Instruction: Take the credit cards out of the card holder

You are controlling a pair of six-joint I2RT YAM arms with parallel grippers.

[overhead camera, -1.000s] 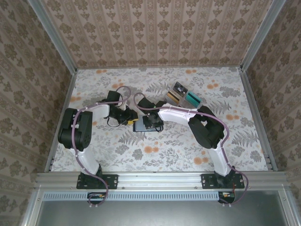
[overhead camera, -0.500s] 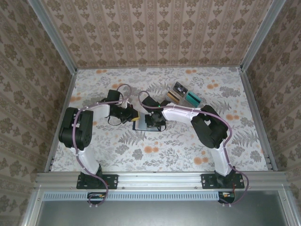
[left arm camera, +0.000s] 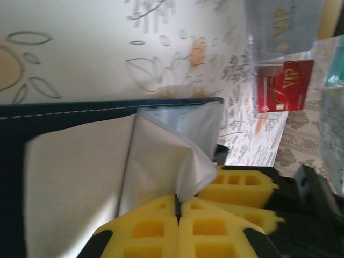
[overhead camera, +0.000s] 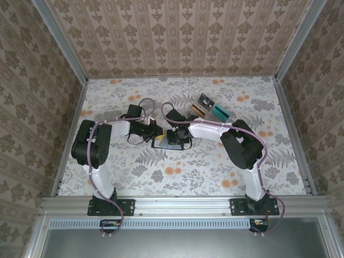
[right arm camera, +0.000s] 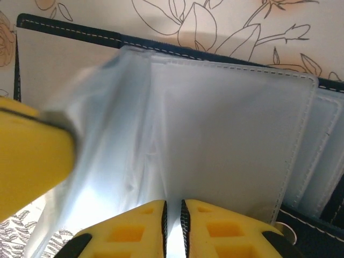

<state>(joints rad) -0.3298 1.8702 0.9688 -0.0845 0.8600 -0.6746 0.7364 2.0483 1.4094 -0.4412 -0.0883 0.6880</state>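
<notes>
Pinching the card holder (overhead camera: 159,144) by its pale sleeve (left arm camera: 161,145), the left jaws are shut on it and the right jaws are slightly open. If pulled apart, the sleeve could be torn.

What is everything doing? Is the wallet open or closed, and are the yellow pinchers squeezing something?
card holder: open, lying flat on the table.
inner sleeve: raised off the card holder and creased.
left end effector: shut, pinching the inner sleeve.
right end effector: fingers almost together, not pinching the sleeve's edge.
red card: outside the card holder, lying in the clear tray.
</notes>
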